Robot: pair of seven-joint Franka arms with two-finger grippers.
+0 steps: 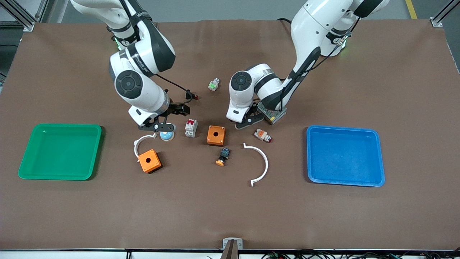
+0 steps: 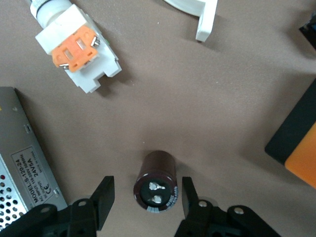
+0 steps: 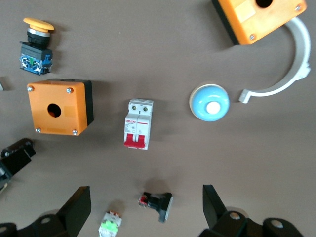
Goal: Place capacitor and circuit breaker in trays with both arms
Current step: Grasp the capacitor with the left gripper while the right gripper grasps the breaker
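Nearest the front camera we find a large white curved strip (image 1: pixel 259 163), with a black push-button with an orange cap (image 1: pixel 223 157) beside it toward the right arm's end. Farther from the camera sit two orange boxes, one (image 1: pixel 150 160) touching a smaller white curved strip (image 1: pixel 142 142), the other (image 1: pixel 216 135) near the table's middle.

We locate the circuit breaker (image 1: pixel 191 128), a white block with red toggles, on the table between the middle orange box and a blue dome button (image 1: pixel 167 136); in the right wrist view it (image 3: pixel 138 124) lies flat and untouched. We see the right gripper (image 1: pixel 169 117) up in the air over the dome button, its fingers (image 3: pixel 75 207) spread wide and holding nothing.

We see the left gripper (image 1: pixel 248 120) low at the table beside the middle orange box. In the left wrist view the capacitor (image 2: pixel 156 181), a dark cylinder, lies on the brown table (image 1: pixel 359 216) between the fingers (image 2: pixel 103 200), which stand apart with a gap on each side. A white-and-orange plug-like part (image 1: pixel 262 135) and a perforated metal power supply (image 1: pixel 273 113) lie just beside this gripper.

A green tray (image 1: pixel 25 158) sits at the right arm's end, a blue tray (image 1: pixel 379 158) at the left arm's end.
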